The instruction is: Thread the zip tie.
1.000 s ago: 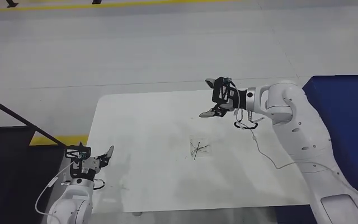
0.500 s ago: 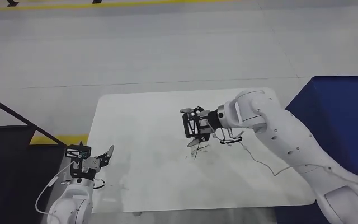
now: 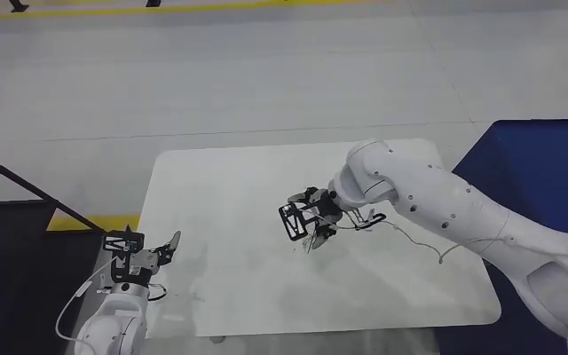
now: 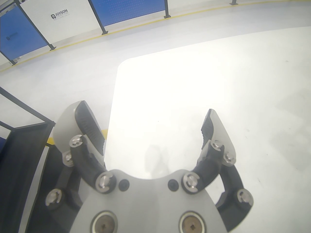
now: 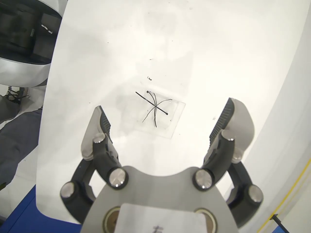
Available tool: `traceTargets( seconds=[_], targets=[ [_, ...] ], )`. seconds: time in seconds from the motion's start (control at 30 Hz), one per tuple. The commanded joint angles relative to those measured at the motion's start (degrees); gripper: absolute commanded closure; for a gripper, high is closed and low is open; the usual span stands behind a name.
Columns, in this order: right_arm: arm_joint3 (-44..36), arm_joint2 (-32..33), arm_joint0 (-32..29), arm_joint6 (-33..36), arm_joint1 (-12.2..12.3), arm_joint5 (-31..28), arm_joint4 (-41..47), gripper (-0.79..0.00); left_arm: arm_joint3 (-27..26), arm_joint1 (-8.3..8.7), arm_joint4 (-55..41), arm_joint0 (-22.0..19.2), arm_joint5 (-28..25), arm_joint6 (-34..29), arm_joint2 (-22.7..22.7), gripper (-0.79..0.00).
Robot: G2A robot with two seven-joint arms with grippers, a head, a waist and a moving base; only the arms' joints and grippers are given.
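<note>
Zip ties (image 5: 154,107) crossed, partly hidden from above by open r. claw (image 5: 164,104).

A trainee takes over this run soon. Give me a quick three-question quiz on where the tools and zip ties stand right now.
1. True or false: the right tool has shut on the zip ties.
2. Pick one. The zip ties lie: A) crossed over one another on a clear sheet; B) side by side in a neat row; C) standing in a cup.
3. Fill the blank: the left tool is ____ and holds nothing.

Key: 1 false, it is open above them; 2 A; 3 open.
</note>
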Motion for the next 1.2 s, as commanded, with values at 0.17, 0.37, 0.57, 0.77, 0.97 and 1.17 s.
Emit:
traceTargets(
  seconds=[0.17,0.37,0.57,0.77,0.97,1.17],
  targets=[
    [-1.83,-2.45,1.27,0.06,0.75,0.00,-10.56,-0.785,0.00,0.00,0.00,0.00,0.00,0.00,0.00,-0.785],
    [-8.55,-2.45,-0.72,-3.10,1.45,0.00,-21.74,-0.785,0.00,0.00,0.00,0.00,0.00,0.00,0.00,-0.785],
    [-8.55,-2.45,-0.72,-3.10,1.45,0.00,-21.74,-0.785,0.00,0.00,0.00,0.00,0.00,0.00,0.00,-0.785],
    [-8.55,-2.45,-0.72,-3.10,1.45,0.00,-21.74,-0.785,0.00,0.00,0.00,0.00,0.00,0.00,0.00,-0.785],
    [-9.85,-2.28,-0.84,-2.99,1.44,0.81,-23.69,-0.785,0.00,0.00,0.00,0.00,0.00,0.00,0.00,-0.785],
    [-12.58,-2.45,-2.47,0.79,2.63,0.00,-31.00,-0.785,0.00,0.00,0.00,0.00,0.00,0.00,0.00,-0.785]
  ],
)
